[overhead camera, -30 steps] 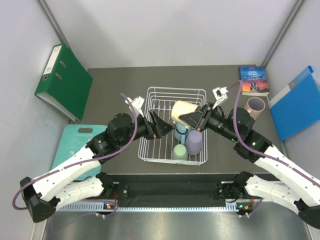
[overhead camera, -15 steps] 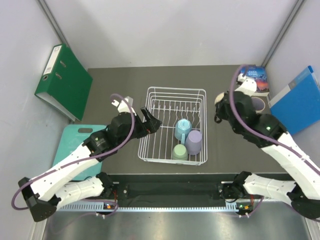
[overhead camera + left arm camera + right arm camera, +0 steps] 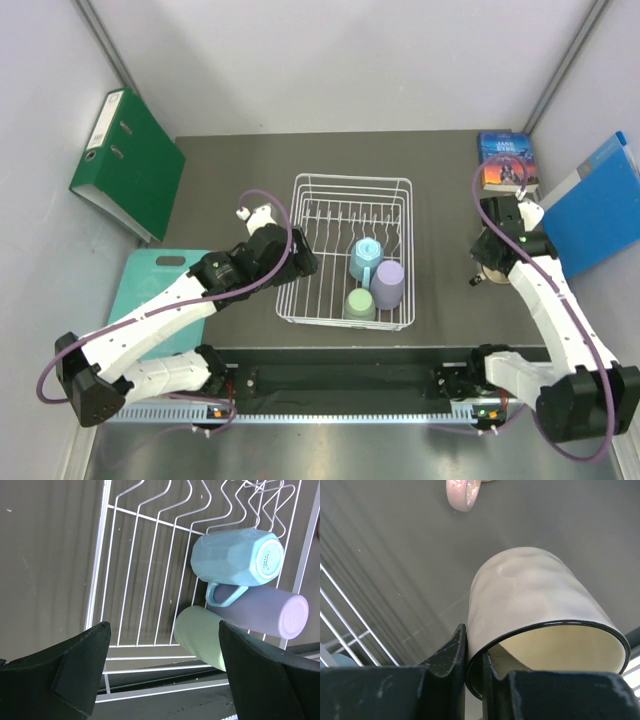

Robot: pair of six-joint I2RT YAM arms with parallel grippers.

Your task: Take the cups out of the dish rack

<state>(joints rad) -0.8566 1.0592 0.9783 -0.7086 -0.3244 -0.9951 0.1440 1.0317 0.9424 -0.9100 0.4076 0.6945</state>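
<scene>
- Your right gripper point(image 3: 472, 650) is clamped on the cream cup point(image 3: 535, 615): one black finger sits outside the wall and the other inside the mouth, pinching the rim.
- That cream cup is glossy glazed ceramic with a softly dimpled, rounded wall and a thin dark line round its lip. It is out of the dish rack point(image 3: 350, 178), well off the rack's right side, over the dark grey table point(image 3: 230, 180).
- Just beyond it, farther from the rack, you see only the shiny loop handle of the pink cup point(image 3: 464, 492). In the overhead view the right arm hides it.
- Your left gripper point(image 3: 162, 627) is spread wide with nothing between its fingers, at the rack's left rim.
- The rack is thin white wire with a grid floor and zigzag upright tines. Its left half is bare.
- Three cups crowd the rack's near right corner:
  - the faceted light blue cup point(image 3: 235, 557), its stamped base toward the left wrist camera;
  - the smooth, cylindrical lavender cup point(image 3: 265, 615), touched by the blue cup's handle;
  - the matte sage green cup point(image 3: 200, 635), close against the lavender one.
- Left of the rack lie a teal cutting board point(image 3: 150, 290) and a green binder point(image 3: 125, 165).
- Right of the rack are a book point(image 3: 505, 160) and a blue folder point(image 3: 595, 205).
</scene>
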